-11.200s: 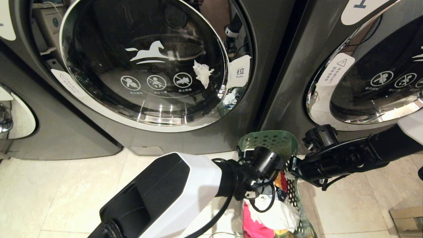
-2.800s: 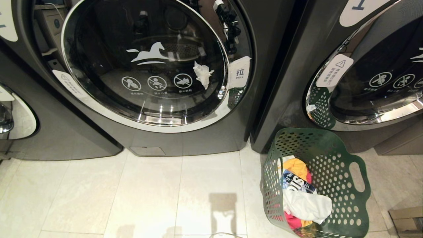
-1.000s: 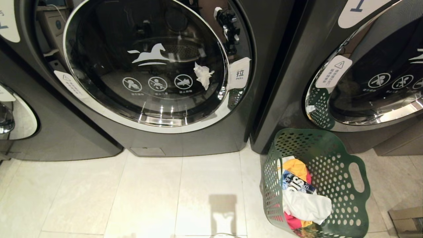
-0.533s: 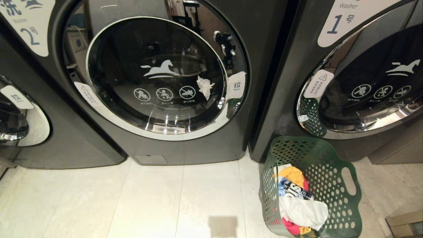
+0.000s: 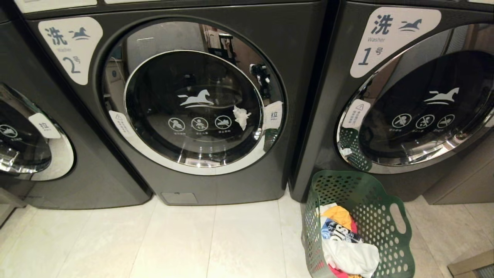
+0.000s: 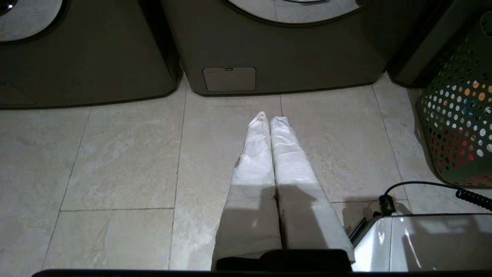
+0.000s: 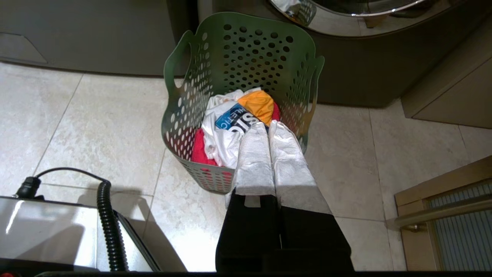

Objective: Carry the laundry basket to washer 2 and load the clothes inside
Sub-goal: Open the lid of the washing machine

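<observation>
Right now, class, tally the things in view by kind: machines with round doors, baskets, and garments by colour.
Round-door machines: 3 (washer 2, washer 1, another at far left)
Laundry basket: 1
Garments: 3 (white, yellow-orange, pink-red)
Total: 7

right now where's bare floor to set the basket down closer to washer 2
Free: the tiled floor in front of washer 2, bordered by its base and, on the right, the laundry basket. Crowded: the basket's own corner, tight against washer 1, with the clothes inside.
</observation>
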{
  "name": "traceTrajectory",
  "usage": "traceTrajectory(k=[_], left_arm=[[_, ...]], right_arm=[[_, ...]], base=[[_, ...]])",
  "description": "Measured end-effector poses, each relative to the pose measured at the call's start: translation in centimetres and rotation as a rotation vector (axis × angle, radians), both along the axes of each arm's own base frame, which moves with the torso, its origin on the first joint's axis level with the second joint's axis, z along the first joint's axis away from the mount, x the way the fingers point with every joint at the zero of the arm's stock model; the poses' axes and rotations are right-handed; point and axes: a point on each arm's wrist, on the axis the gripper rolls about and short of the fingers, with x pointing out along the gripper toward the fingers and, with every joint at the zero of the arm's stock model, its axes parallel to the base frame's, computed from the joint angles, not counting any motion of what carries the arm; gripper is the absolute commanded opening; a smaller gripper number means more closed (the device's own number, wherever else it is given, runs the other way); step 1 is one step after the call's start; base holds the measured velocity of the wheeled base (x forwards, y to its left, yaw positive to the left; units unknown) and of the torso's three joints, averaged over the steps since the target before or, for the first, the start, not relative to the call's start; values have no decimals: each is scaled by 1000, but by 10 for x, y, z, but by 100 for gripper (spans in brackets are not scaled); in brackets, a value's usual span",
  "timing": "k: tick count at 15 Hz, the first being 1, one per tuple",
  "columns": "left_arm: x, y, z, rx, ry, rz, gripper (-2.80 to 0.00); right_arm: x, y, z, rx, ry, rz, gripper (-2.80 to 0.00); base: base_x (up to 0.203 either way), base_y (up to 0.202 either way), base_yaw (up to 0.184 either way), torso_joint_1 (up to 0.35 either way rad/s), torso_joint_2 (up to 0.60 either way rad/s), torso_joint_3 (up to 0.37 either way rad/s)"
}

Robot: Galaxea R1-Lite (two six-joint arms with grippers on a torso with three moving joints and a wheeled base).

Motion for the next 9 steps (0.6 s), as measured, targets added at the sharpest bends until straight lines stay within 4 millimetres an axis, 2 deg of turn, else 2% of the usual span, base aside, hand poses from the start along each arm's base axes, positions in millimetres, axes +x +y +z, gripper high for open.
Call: traceTrajectory(k=[7,9], left_arm=[[0,0,0,-10,-1,10,-280],[0,0,0,-12,-1,11,-280]], right_arm=[[0,0,0,2,0,-1,-280],[0,0,-1,3,1,-1,-280]], base=[[0,0,0,3,3,200],[0,0,0,0,0,75]])
